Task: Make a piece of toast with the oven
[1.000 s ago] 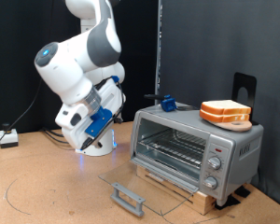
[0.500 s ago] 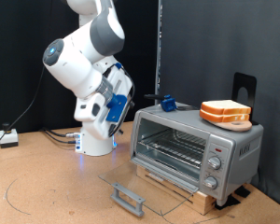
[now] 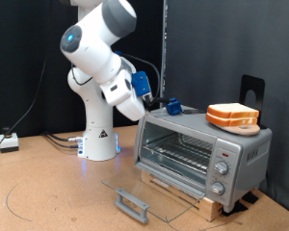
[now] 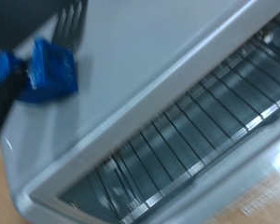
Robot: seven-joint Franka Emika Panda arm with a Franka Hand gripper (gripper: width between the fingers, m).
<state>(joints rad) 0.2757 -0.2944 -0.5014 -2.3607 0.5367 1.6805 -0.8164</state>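
The small boxy silver toaster oven point(image 3: 200, 153) stood with its glass door point(image 3: 149, 192) dropped open. The pale, orange-crusted slices of toast point(image 3: 232, 115) lay on the oven's roof. The gripper point(image 3: 150, 101) hovered beside the oven's upper corner; its opening could not be told.

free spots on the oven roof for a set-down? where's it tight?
Oven roof: bare silver strip in front of the blue object. Rack inside is bare; door lies open. Crowded at the exterior view's left end, where the arm hangs by the blue object; gripper hidden.
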